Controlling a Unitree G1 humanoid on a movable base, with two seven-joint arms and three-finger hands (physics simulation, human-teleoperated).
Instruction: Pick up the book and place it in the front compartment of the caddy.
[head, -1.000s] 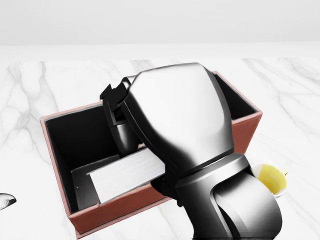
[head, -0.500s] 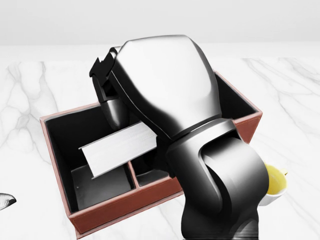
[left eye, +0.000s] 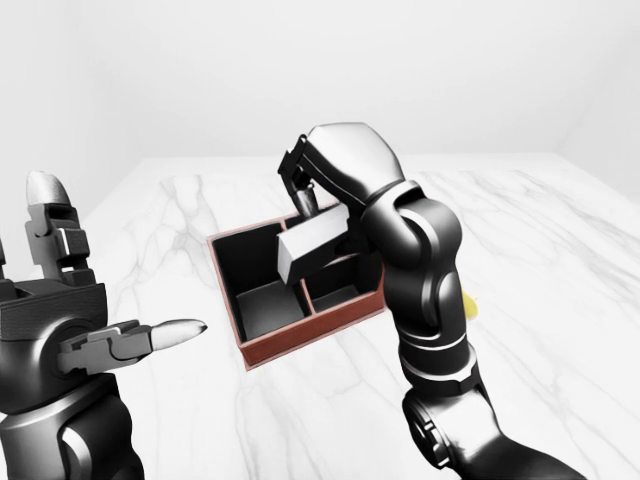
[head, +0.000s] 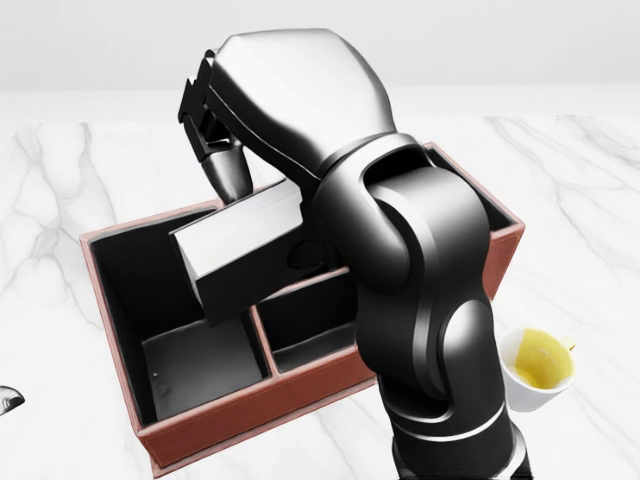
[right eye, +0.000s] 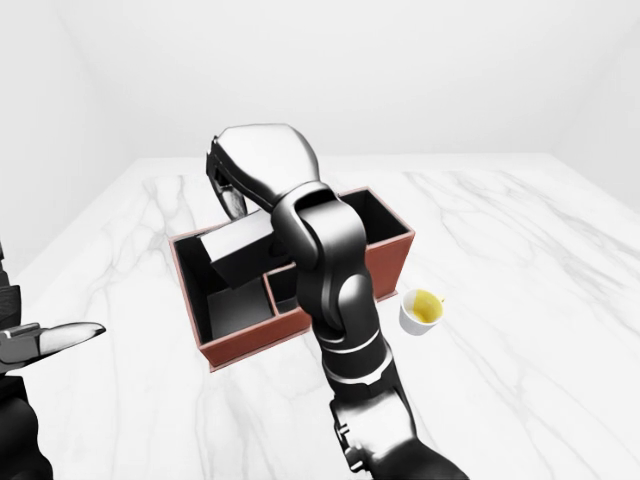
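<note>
My right hand (head: 228, 188) is shut on the upper edge of the book (head: 240, 250), a grey-white block with a dark cover. It hangs tilted in the air over the left half of the caddy (head: 250, 405). The caddy is a red-brown box with a black inside; a divider (head: 262, 345) parts a large compartment on the left, running front to back, from smaller ones on the right. The right forearm covers the caddy's middle and right side. In the left-eye view my left hand (left eye: 110, 290) stands open, apart from the caddy at the lower left.
A white cup with yellow contents (head: 540, 365) stands just right of the caddy's lower right corner, close to my right arm. The white marble table (right eye: 520, 230) stretches out on all sides.
The right hand has lifted the book up and to the left, from above the caddy's front part to higher and further back. The caddy, the cup and the left hand have not moved.
</note>
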